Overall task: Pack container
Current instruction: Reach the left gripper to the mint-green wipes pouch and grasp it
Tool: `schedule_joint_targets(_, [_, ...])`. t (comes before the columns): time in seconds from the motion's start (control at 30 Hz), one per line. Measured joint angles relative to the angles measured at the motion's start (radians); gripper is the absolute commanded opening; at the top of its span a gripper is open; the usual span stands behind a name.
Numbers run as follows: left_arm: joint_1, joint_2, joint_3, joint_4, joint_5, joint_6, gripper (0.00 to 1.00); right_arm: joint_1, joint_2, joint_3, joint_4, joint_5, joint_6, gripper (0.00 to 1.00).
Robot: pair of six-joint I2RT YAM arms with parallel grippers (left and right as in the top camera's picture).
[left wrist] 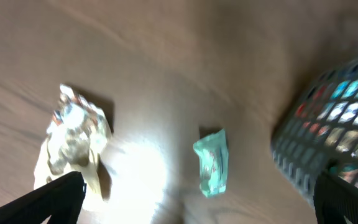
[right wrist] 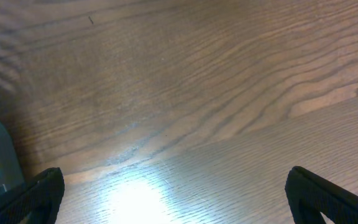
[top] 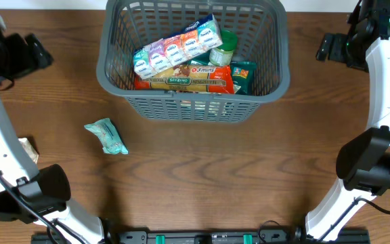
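Packing looked part-done. Basket point(top: 188, 107) sat at 12 o'clock on the surface point(top: 249, 176), holding at least four goods: one strip of small cartons point(top: 178, 46), one pasta pack point(top: 188, 81), one green-lidded jar point(top: 225, 46), one dark green packet point(top: 244, 74). Two items lay loose: one teal packet point(top: 107, 135) at 9 o'clock, one crumpled pale wrapper point(left wrist: 73, 134) farther out by the 9 o'clock edge. Left pincer point(left wrist: 197, 202) and right pincer point(right wrist: 185, 196) both gaped apart, empty. Likely next: left arm onto the teal packet, straddling its narrow width, then over the rim.
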Motion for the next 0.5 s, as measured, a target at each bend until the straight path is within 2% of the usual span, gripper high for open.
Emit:
schedule_joint_targets(0.23, [-0.024, 0.000, -0.313, 0.129, 0.010, -0.021, 0.99, 0.000, 0.000, 0.000, -0.010, 0.000, 0.000, 0.99])
schedule_joint_targets(0.5, [-0.098, -0.001, -0.666, 0.394, 0.053, -0.048, 0.99, 0.000, 0.000, 0.000, -0.020, 0.000, 0.000, 0.99])
